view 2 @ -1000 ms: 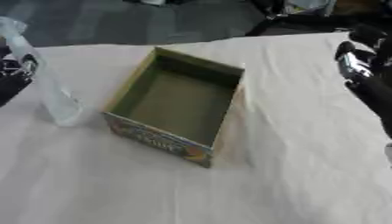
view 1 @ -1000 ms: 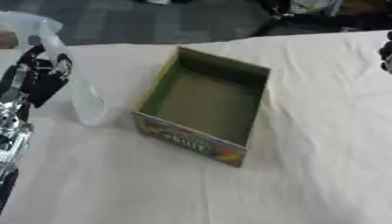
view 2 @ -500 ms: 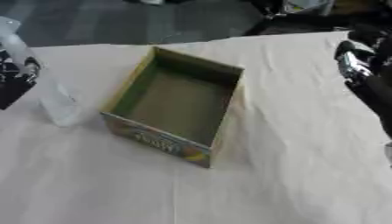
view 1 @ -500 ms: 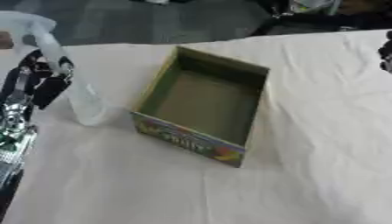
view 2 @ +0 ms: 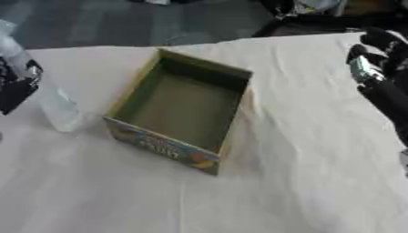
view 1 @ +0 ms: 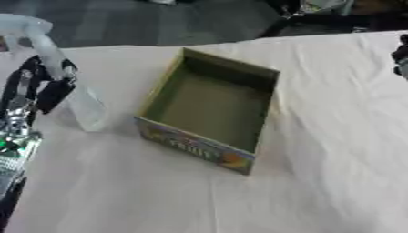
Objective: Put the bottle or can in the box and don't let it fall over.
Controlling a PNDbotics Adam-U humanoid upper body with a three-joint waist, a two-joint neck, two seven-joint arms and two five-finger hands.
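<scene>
A clear plastic bottle (view 1: 81, 105) stands on the white cloth left of the box, leaning with its top toward the far left. My left hand (view 1: 46, 89) comes in from the left edge, its black fingers curled round the bottle's middle. The open cardboard box (view 1: 210, 108) with a colourful printed front lies in the middle of the table and has nothing inside. My right hand (view 2: 373, 67) hovers at the right edge, well away from the box, fingers relaxed and holding nothing.
The table is covered by a wrinkled white cloth (view 1: 318, 173), with bare cloth in front of and right of the box. Beyond the far table edge (view 1: 119, 45) is dark floor, with dark equipment (view 2: 318, 13) at the back right.
My left hand has stayed in place on the bottle. The bottle's base, the box and my right hand stay where they were.
</scene>
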